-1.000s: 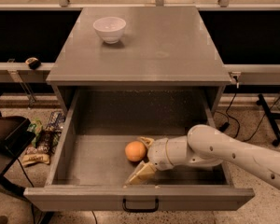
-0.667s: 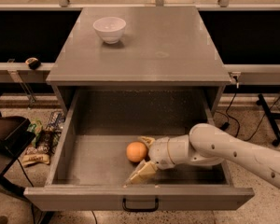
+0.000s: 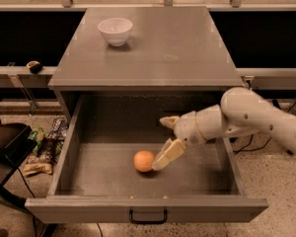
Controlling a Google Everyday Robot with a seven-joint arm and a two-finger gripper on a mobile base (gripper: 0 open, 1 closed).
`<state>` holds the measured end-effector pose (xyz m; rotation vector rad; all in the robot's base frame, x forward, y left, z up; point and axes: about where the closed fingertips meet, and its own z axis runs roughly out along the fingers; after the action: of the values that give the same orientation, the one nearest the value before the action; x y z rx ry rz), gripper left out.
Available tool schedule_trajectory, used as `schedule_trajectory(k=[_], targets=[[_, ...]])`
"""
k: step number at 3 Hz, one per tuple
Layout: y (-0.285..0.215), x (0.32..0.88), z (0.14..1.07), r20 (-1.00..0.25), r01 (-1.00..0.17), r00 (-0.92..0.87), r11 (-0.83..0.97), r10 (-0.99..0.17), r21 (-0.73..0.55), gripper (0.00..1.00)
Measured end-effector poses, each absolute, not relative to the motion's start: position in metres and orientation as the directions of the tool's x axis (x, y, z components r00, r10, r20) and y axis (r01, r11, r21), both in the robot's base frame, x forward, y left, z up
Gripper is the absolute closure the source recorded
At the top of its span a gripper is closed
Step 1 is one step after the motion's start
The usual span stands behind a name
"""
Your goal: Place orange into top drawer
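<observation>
The orange [image 3: 144, 161] lies on the speckled bottom of the open top drawer [image 3: 103, 174], near its middle front. My gripper [image 3: 167, 138] is inside the drawer, just right of the orange and a little above it. It is open, with one finger [image 3: 168, 121] high and the other finger [image 3: 167, 154] pointing down beside the orange, close to it or just touching. The gripper holds nothing. The white arm comes in from the right over the drawer's side.
A white bowl [image 3: 115, 30] stands at the back left of the grey cabinet top [image 3: 163, 48]. The drawer's front has a small dark handle [image 3: 148, 216]. Bags and clutter [image 3: 42, 149] lie on the floor at left; cables run at right.
The gripper has drawn back to the right and risen off the orange, which stays on the drawer bottom in about the same spot.
</observation>
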<state>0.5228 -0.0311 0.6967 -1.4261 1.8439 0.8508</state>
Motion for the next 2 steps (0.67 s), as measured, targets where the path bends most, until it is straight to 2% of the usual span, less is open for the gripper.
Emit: schedule_trajectory(k=[2], targets=[[-0.105,0.548,0.820,-0.711,-0.984,-0.121,0.179,-0.693,-0.007,0.00]])
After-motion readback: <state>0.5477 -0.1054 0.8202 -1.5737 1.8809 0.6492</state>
